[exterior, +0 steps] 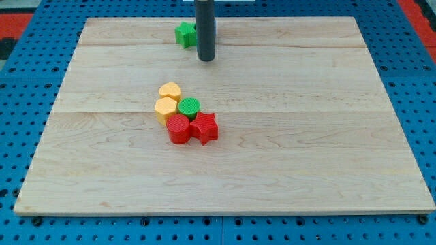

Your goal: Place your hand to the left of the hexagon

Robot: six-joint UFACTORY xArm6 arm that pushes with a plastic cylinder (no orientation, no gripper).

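Observation:
My tip [206, 58] is the lower end of a dark rod near the view's top, just right of a green star-like block [184, 34]. A cluster of blocks sits below it, left of the board's centre. In it are a yellow round-looking block [169, 90], a yellow hexagon [165, 109] under it, a green cylinder [189, 107], a red cylinder [179, 128] and a red star [204, 127]. My tip is well above the hexagon and to its right, apart from the cluster.
The blocks lie on a pale wooden board [306, 136]. A blue pegboard [422, 82] surrounds the board on all sides. A red area shows at the view's top corners.

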